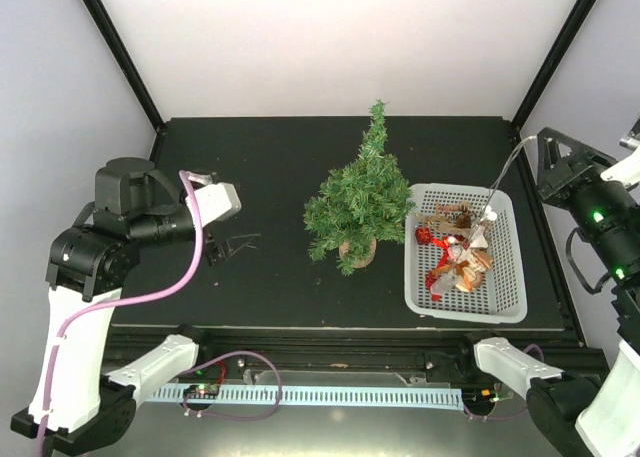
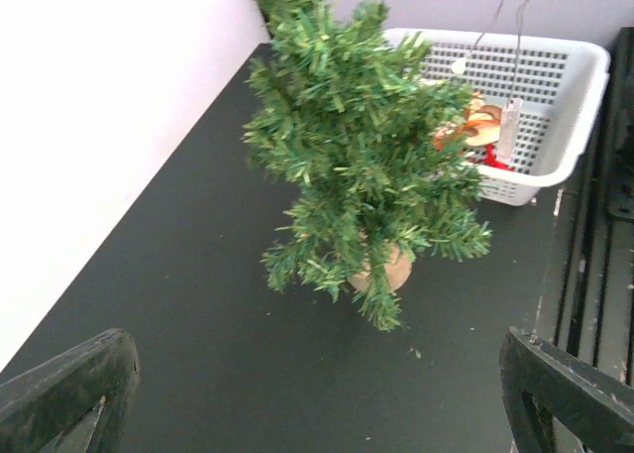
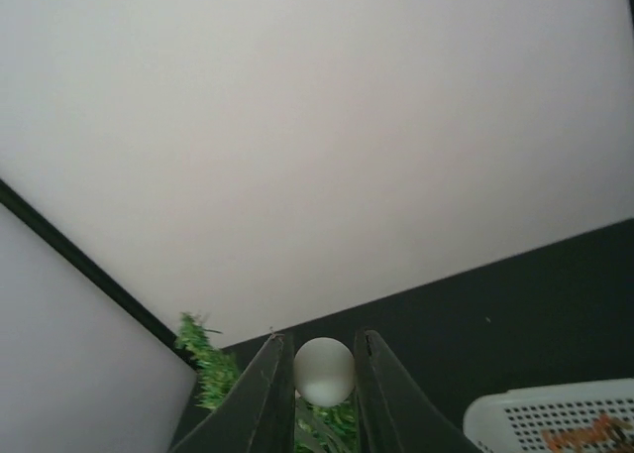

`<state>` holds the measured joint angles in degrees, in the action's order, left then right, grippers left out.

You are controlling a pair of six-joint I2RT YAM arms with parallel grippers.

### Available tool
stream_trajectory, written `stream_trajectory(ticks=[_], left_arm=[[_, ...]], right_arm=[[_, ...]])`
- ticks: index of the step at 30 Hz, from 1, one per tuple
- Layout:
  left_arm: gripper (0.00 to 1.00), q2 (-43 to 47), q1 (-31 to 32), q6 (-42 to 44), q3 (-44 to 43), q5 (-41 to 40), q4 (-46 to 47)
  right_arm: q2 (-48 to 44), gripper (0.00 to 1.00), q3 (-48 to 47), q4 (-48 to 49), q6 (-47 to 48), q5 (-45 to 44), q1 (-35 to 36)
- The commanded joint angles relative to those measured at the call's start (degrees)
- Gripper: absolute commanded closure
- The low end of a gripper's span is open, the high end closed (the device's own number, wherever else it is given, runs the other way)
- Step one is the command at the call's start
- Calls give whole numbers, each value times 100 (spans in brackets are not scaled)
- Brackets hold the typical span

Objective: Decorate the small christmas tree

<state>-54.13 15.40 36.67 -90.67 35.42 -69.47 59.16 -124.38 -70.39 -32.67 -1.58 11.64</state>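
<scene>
Top external view showed one small christmas tree [image 1: 358, 202] standing upright a little right of the middle of the black table [image 1: 250, 167]. Its round tan base [image 2: 391, 270] rested on the surface just beside the left wall of the one white basket [image 1: 470, 314]. The basket lay toward the right near corner, with its right rim close to the table's right edge and its near rim close to the front edge. A heap of ornaments [image 1: 455, 257] in red, tan and white sat inside it, too tangled for me to count.

There were two arms and two hands. The left hand [image 1: 232, 245] hung over the left half of the table, its fingers spread wide with nothing between them. From the left wrist, a bare stretch of table ran from those fingers to the foot of the tree. Behind the tree, a strip of table lay open up to the back wall [image 1: 330, 37].

The right hand [image 3: 322, 342] hung high by the right edge, above the basket's far corner. Its fingers were drawn narrow on one small white ball [image 3: 324, 372], which touched both of them. Two thin wire [image 1: 508, 167] strands curved down from that hand toward the basket; whether they joined the ball I couldn't tell
</scene>
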Motion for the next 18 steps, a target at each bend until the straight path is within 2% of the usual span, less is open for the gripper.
stream_trajectory(ticks=[1,7,18], left_arm=[[1,-35,427,-46,-26,61,-62],[1,-88,828,-315,64,62,131],[1,-28,957,-422,320,243,231]], right_arm=[[170,84,-547,-7,-80,518,30],[352,82,-1076,187,-218,857,22],[381,81,-1186,960,-825,1676,28]])
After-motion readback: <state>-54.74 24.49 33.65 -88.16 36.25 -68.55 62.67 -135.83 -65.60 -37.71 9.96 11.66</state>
